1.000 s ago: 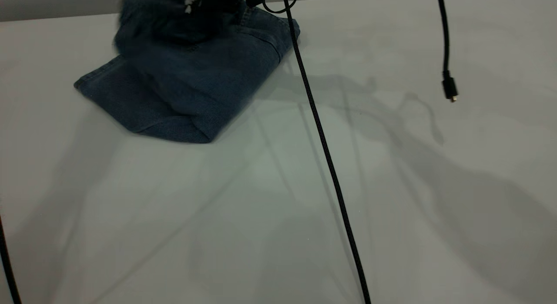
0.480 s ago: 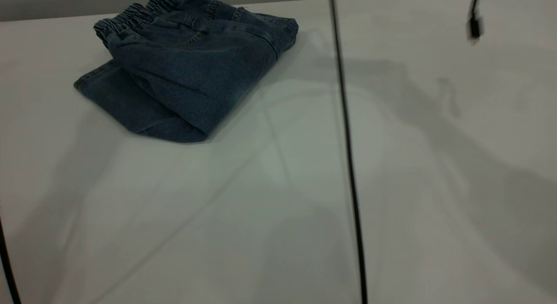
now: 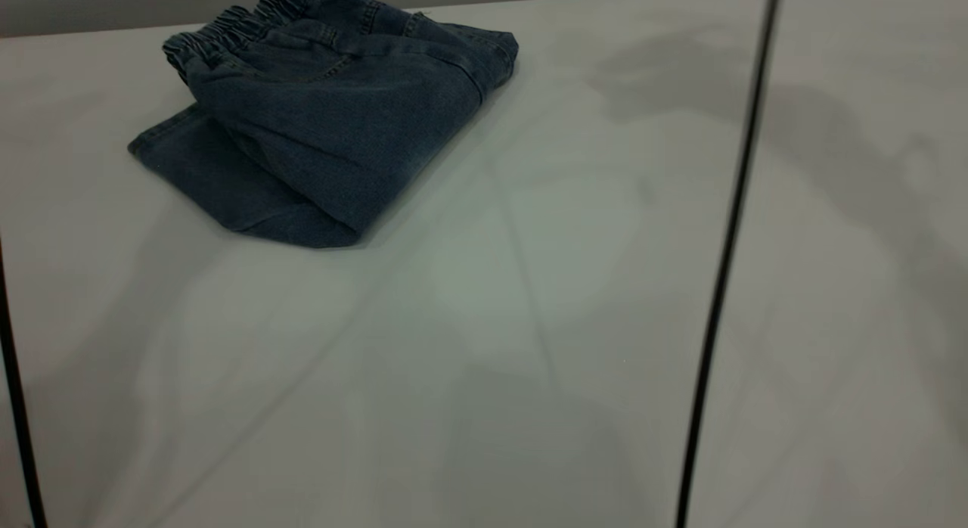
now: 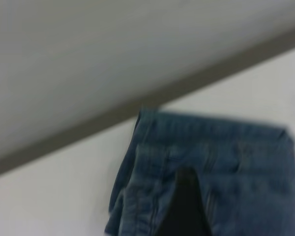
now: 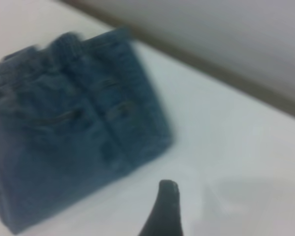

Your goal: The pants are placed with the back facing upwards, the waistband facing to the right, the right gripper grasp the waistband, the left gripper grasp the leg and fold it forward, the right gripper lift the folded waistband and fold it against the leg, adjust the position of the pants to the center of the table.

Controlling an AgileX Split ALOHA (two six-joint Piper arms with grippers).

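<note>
The dark blue denim pants (image 3: 325,119) lie folded in a compact stack at the far left of the table, elastic waistband (image 3: 227,25) on top toward the far edge and a leg layer sticking out at the left. Neither gripper shows in the exterior view. In the left wrist view a dark part of my left gripper (image 4: 187,206) hangs above the pants (image 4: 211,167) near their waistband edge. My right gripper (image 5: 164,211) hovers over bare table beside the pants (image 5: 73,132), apart from them.
A black cable (image 3: 726,248) hangs down across the right half of the exterior view, and another cable (image 3: 15,407) runs along the left edge. The pale table (image 3: 491,346) stretches wide in front of and to the right of the pants. Its far edge meets a grey wall.
A second ago a dark gripper was at the pants' far edge with the cloth blurred; it has left the exterior view. The pants now lie still and the hanging cable has swung right.
</note>
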